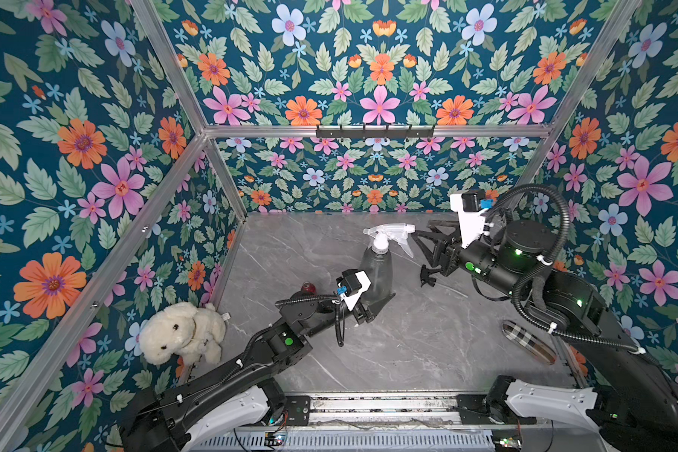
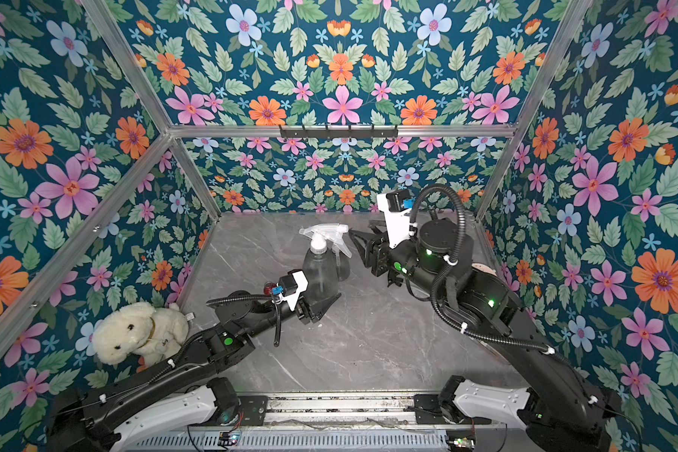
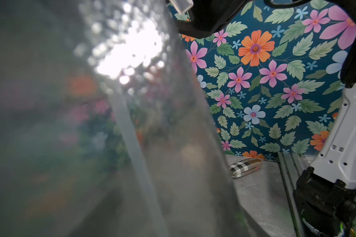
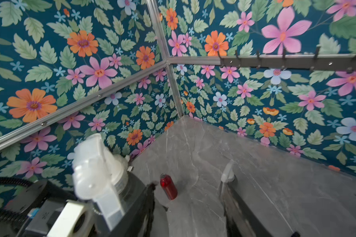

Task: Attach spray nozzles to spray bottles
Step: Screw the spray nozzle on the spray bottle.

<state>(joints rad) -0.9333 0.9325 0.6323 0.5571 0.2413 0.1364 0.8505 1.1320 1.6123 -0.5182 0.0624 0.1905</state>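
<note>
grey bottle (image 1: 377, 270): upright mid-surface (image 1: 408, 344), long axis vertical.
left tool (image 1: 373, 300): clamped on the grey bottle's lower body, steadying it. The left wrist view is mostly bottle wall, with the dip tube (image 3: 136, 153) visible inside.
whitish nozzle (image 1: 388, 231): on top of the grey bottle's neck, spout end toward the right arm.
right tool (image 1: 422, 227): jaws parted, nothing between them. It is level with the nozzle and just beside its spout end; looks apart, contact not certain.
key relation: the nozzle collar lies off to the left of the right tool, on the grey bottle's vertical axis. The right arm is the free one and the nearer. Likely step is to take the collar and twist it down.
black nozzle (image 1: 427, 277): lying on the surface on the right-arm side of the grey bottle, under the right wrist.
red bottle (image 4: 169, 186): upright, on the grey bottle's other side from the right tool, no nozzle on it.
unclear: whether the threads are engaged or the nozzle only rests there. A greyish shape (image 2: 343, 263) is tucked right behind the grey bottle, maybe another bottle, cannot tell. One left fingertip is hidden by the bottle.
</note>
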